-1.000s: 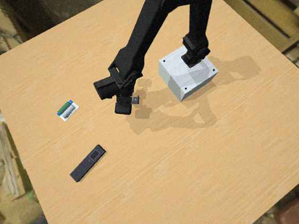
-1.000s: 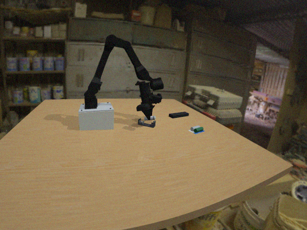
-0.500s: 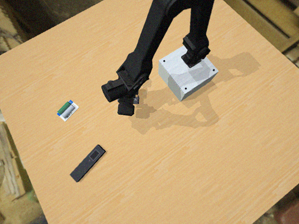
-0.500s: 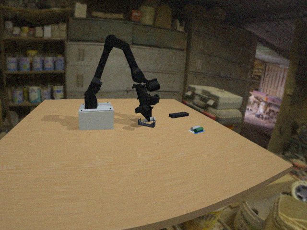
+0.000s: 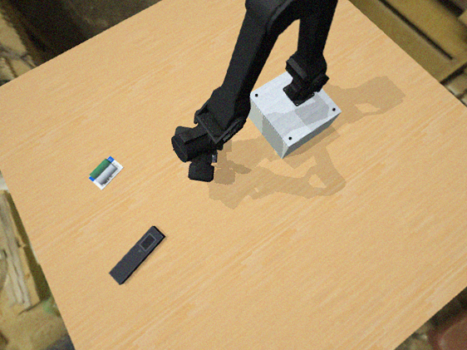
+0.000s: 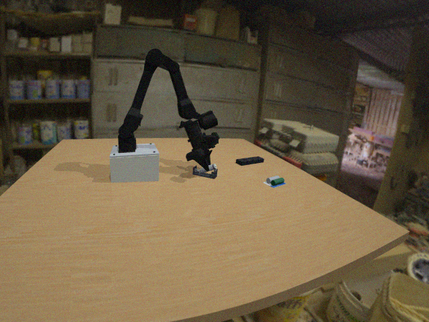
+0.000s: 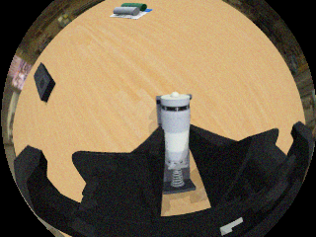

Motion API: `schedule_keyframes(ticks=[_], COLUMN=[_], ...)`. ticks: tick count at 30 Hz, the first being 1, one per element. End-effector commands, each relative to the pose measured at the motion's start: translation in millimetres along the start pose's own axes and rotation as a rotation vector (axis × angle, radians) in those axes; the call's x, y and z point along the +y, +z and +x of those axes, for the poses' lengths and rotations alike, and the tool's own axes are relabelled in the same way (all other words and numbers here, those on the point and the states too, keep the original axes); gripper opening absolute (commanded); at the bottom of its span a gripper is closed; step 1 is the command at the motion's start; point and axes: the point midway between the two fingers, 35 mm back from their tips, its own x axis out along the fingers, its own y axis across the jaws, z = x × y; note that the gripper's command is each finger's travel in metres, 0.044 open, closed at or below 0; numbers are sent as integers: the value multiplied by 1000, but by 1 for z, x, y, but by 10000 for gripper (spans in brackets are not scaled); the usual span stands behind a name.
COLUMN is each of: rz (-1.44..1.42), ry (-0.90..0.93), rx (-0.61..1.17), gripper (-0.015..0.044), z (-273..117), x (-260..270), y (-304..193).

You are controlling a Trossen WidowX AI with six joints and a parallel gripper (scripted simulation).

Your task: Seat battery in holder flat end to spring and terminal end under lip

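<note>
The gripper (image 6: 208, 168) (image 7: 176, 132) is shut on the battery (image 6: 212, 168) (image 7: 176, 120), a pale cylinder with a dark band near its terminal end. The dark holder (image 6: 205, 174) (image 7: 187, 189) stands on the table right below the fingers. In the wrist view the battery runs along the holder. Its terminal end is at the far end wall and covers most of it; its flat end is toward the coil spring (image 7: 178, 177), which shows uncovered. The battery looks raised at the terminal end; its contact with the spring and the lip cannot be made out. The top view hides the battery and most of the holder.
A green and a grey cylinder (image 5: 106, 172) (image 6: 275, 180) (image 7: 126, 10) lie on a white and blue card. A dark oblong device (image 5: 136, 255) (image 6: 249, 160) (image 7: 44, 82) lies apart on the table. The arm stands on a white box (image 5: 294, 118) (image 6: 134, 168).
</note>
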Motion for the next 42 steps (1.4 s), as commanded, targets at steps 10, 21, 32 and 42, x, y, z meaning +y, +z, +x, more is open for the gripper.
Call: schedule_keyframes(ticks=[10, 21, 32, 42], rz=[5, 6, 5, -8], ry=[-2, 0, 3, -3], rx=[-26, -27, -19, 40], gripper=[74, 74, 74, 74], z=[-2, -5, -7, -3], x=[-2, -2, -2, -1], y=[-10, -20, -25, -22])
